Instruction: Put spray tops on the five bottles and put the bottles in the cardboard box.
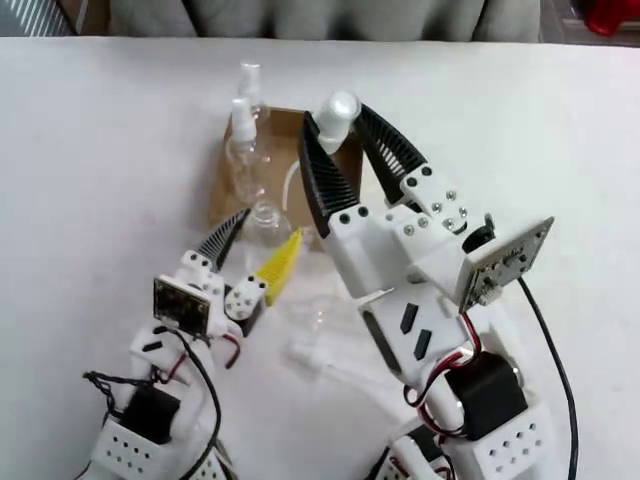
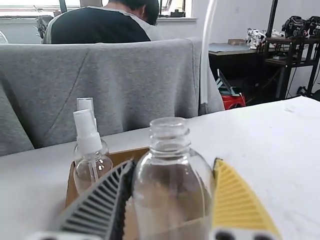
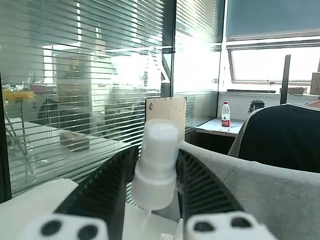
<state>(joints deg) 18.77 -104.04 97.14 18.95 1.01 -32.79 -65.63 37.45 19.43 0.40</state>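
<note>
My left gripper [image 1: 268, 225] is shut on a clear bottle without a top [image 1: 265, 213], holding it upright at the near edge of the cardboard box [image 1: 282, 128]. In the left wrist view the bottle's open neck [image 2: 170, 134] stands between the black finger [image 2: 102, 202] and the yellow finger [image 2: 237, 202]. My right gripper [image 1: 337, 118] is shut on a white spray top [image 1: 341, 106], held above the box, its thin dip tube [image 1: 291, 183] hanging down. The right wrist view shows that spray top [image 3: 155, 167] pinched between both black fingers. Two capped bottles [image 2: 90, 150] stand in the box.
On the table between the two arms lie another clear bottle [image 1: 322, 315] and a loose spray top [image 1: 308, 353]. A grey fabric-covered chair back [image 2: 125, 85] runs along the table's far edge. Open white tabletop [image 1: 110, 150] spreads to either side of the box.
</note>
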